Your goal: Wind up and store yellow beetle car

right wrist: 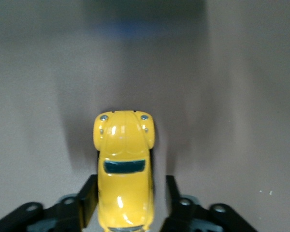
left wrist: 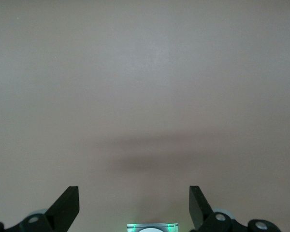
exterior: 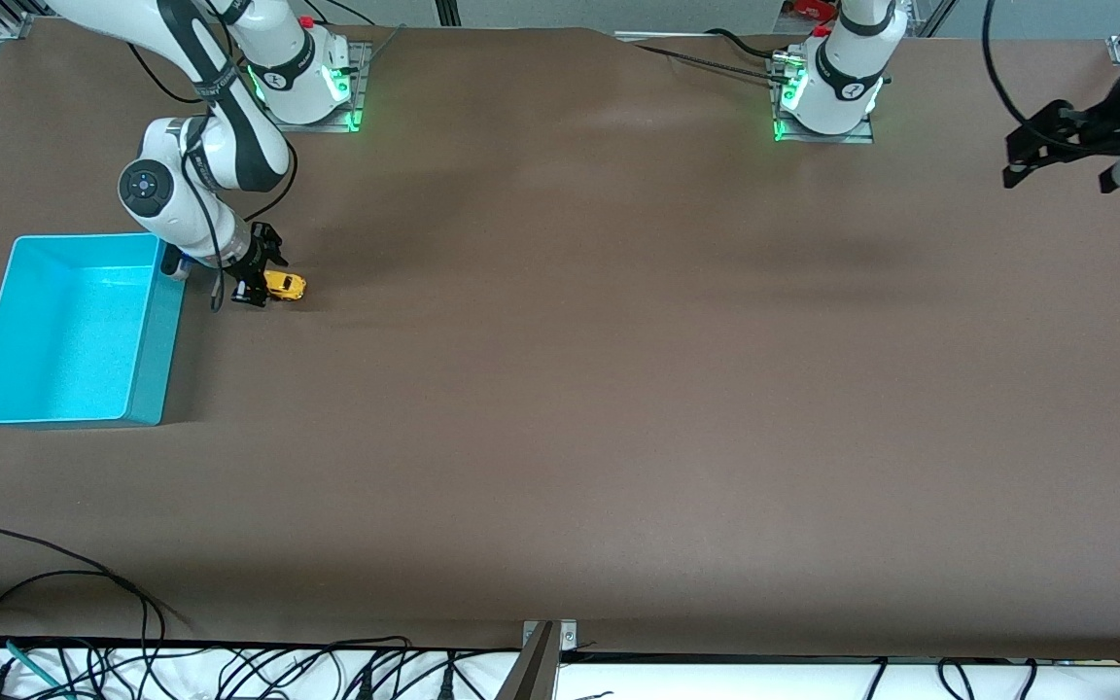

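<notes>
right gripper (right wrist: pixel 124 205): sitting low at the table, straddling the rear half of the yellow beetle car (right wrist: pixel 124 169).
right fingers (right wrist: pixel 88 198): standing one on each flank of the car; one is touching the body, the other is showing a thin gap, so a firm grip is not confirmed. narrowed to about the car's width.
yellow beetle car: resting on its wheels on the table between these fingers, its hood pointing out away from the palm; in the front view (exterior: pixel 283 285) its nose is sticking out past the fingertips toward the left arm's end of the table.
turquoise bin (exterior: pixel 147 340): lying just beside the right gripper (exterior: pixel 254 277), on the side away from the car's nose; standing open, nothing showing inside.
table (exterior: pixel 618 408): brown surface carrying the car and the bin.
left gripper (left wrist: pixel 134 205): hanging in the air over bare table at the left arm's end, well apart from the car; this arm is waiting.
left fingers (left wrist: pixel 67 205): spread wide, holding nothing.
task progress: early, by the look of it. the car is being taken between the fingers; no winding is showing.
task remaining: securing the hold, winding the car up, then lifting it over the bin wall and letting it go inside.
</notes>
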Motion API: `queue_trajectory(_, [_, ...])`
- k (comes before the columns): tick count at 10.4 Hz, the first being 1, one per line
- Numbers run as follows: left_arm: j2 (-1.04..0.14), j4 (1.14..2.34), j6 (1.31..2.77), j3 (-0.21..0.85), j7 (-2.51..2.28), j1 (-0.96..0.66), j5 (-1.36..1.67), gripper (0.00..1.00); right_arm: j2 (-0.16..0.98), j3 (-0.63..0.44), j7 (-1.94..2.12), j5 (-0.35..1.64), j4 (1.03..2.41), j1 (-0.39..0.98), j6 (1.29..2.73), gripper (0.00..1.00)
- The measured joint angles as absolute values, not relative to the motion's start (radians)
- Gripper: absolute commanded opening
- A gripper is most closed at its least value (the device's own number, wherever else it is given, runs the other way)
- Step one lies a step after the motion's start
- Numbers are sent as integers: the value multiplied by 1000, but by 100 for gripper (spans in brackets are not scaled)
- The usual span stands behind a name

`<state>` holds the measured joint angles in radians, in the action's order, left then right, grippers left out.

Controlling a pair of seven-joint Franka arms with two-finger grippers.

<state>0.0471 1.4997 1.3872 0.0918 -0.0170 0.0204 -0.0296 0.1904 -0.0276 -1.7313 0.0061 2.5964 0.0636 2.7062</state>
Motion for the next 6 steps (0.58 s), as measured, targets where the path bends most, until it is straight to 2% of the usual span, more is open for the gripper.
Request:
queue_trajectory(4, [43, 1500, 1387, 80, -27, 24, -21, 100, 183, -28, -1746, 6, 2591, 64, 2712, 20])
queue_trajectory(6, [43, 1499, 1387, 79, -27, 24, -21, 100, 145, -27, -1744, 2, 2558, 67, 2630, 20])
